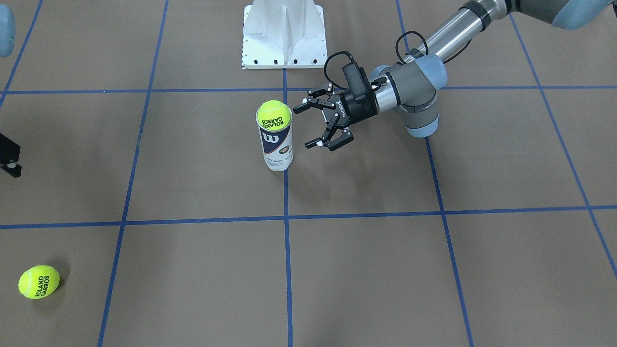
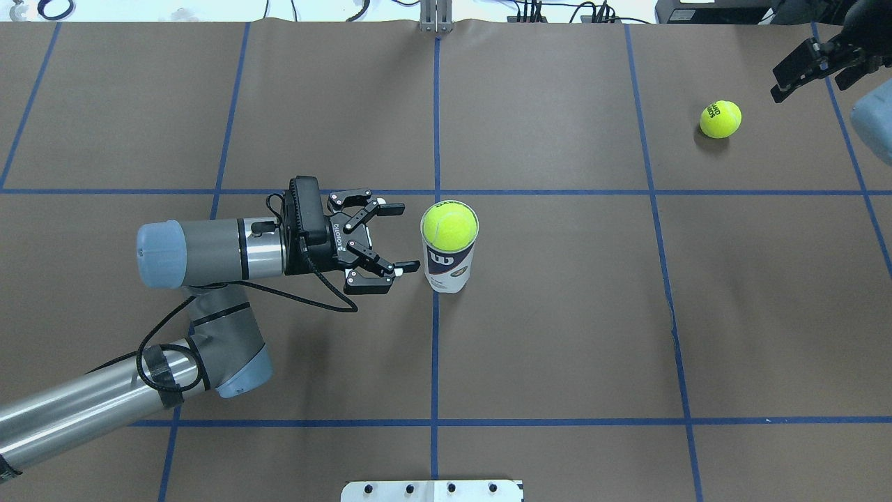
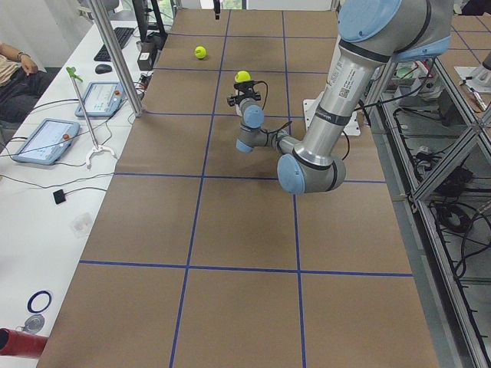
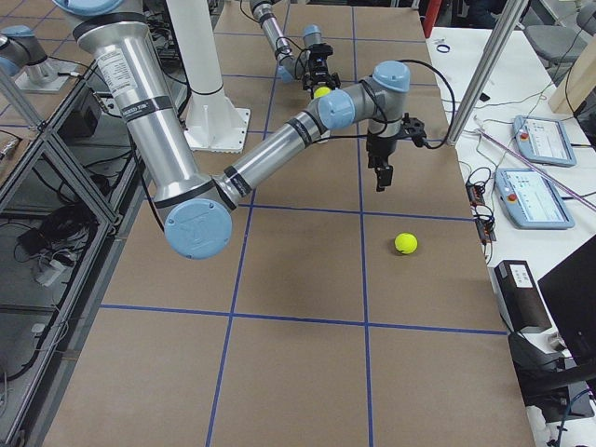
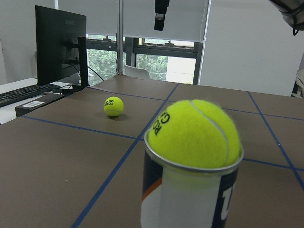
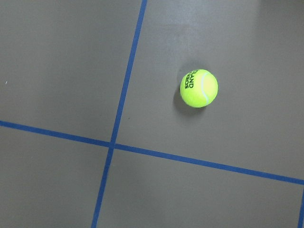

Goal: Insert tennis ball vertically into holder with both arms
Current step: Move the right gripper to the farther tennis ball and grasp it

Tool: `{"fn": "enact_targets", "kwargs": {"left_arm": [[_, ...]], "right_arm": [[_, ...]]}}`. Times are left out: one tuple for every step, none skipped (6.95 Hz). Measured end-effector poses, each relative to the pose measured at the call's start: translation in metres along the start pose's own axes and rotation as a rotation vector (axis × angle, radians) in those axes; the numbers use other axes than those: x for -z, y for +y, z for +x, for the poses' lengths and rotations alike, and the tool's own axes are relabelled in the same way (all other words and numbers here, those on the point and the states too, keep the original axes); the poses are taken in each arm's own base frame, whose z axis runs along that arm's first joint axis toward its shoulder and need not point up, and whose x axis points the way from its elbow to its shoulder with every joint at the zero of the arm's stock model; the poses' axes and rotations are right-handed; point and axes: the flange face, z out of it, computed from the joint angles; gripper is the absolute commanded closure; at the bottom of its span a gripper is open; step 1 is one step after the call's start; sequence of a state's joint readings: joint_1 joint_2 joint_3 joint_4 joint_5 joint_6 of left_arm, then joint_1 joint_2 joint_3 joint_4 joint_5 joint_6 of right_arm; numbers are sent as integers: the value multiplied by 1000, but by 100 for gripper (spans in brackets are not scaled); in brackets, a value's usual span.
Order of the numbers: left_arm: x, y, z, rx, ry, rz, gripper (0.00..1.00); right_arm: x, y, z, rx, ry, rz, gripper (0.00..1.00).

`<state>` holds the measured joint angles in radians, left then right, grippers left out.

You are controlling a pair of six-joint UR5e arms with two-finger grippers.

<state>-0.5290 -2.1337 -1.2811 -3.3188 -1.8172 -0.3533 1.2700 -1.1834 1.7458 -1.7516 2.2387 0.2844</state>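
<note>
Bright, even light from above. Overhead view: the loose ball (image 2: 720, 118) throws a soft shadow toward 7 o'clock. Left wrist view: bright windows (image 5: 152, 66) at 12 o'clock, slightly washed.

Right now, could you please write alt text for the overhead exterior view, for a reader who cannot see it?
An upright clear holder stands on the table with a yellow tennis ball seated in its mouth. The open left gripper sits just beside it, not touching. A second ball lies at far right, near the right gripper.
</note>
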Motion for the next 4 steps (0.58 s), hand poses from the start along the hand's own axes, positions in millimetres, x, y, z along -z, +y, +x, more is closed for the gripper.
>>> {"fn": "enact_targets", "kwargs": {"left_arm": [[-1,-1,0,-1,0,1,1],[-1,-1,0,-1,0,1,1],[-2,-1,0,-1,0,1,1],[-2,-1,1,-1,0,1,1]], "right_arm": [[-21,-14,27,-9,-10,11,1],[-43,-25,53,-16,-20,22,1],[-67,-38,79,-21,-28,33,1],[-86,-53,98,-28,-32,36,1]]}}
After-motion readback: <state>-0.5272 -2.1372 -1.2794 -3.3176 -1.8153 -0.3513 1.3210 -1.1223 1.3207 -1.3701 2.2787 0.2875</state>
